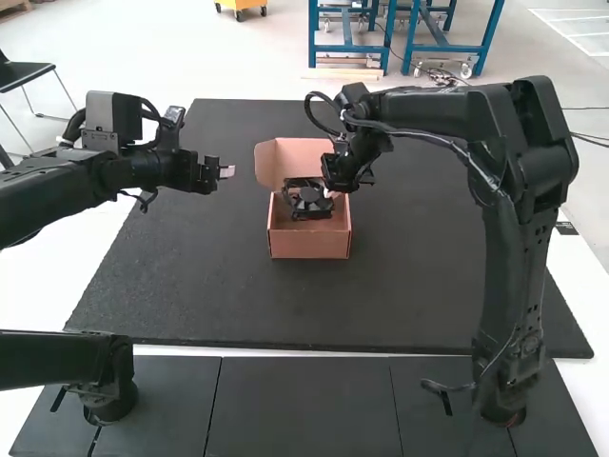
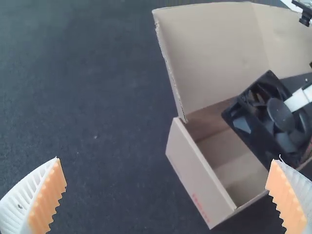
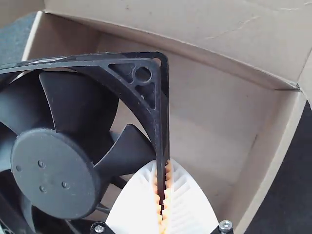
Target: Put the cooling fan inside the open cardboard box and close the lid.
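Note:
A small brown cardboard box (image 1: 309, 228) stands on the black mat with its lid (image 1: 285, 164) raised at the back. The black cooling fan (image 1: 309, 200) hangs tilted in the box's mouth, partly inside. My right gripper (image 1: 330, 193) is shut on the fan's frame edge (image 3: 163, 146); its white ribbed fingers (image 3: 141, 204) pinch that thin frame over the box's interior (image 3: 219, 141). My left gripper (image 1: 225, 171) hovers above the mat to the left of the box, open, with orange pads (image 2: 48, 192) wide apart and nothing between them. From there the box (image 2: 195, 170) and fan (image 2: 273, 119) lie ahead.
The black mat (image 1: 190, 276) covers most of the white table, with free room all around the box. The right arm (image 1: 514, 190) arches over the mat's right side. Arm bases stand at the near edge.

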Action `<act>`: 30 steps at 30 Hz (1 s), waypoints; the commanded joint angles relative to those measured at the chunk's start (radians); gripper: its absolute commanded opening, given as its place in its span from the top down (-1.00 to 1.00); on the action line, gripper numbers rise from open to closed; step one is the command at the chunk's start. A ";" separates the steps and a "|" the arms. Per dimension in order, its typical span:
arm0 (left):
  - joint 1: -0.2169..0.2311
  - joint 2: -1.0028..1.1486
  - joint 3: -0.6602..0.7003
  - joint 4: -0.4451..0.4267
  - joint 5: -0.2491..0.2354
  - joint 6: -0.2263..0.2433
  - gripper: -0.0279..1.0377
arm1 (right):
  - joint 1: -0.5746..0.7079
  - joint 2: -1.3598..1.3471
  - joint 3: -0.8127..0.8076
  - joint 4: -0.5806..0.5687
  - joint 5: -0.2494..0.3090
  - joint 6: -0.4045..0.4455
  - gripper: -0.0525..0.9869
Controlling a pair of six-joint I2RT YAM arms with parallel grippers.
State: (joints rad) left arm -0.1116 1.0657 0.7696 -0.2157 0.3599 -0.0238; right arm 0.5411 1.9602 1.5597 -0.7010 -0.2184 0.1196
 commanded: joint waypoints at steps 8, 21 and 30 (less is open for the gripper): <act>-0.007 -0.029 0.013 0.016 0.010 -0.025 -0.87 | 0.017 0.043 0.051 0.003 0.034 -0.014 0.94; -0.007 -0.027 0.014 0.027 0.014 -0.041 -0.87 | 0.043 0.077 0.068 -0.017 0.033 -0.017 0.94; -0.007 -0.032 0.014 0.029 0.017 -0.042 -0.87 | 0.037 0.082 0.063 -0.052 0.056 -0.024 0.94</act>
State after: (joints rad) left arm -0.1116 1.0657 0.7692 -0.1967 0.3653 -0.0578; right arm 0.5755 2.0243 1.5906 -0.7494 -0.1707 0.1089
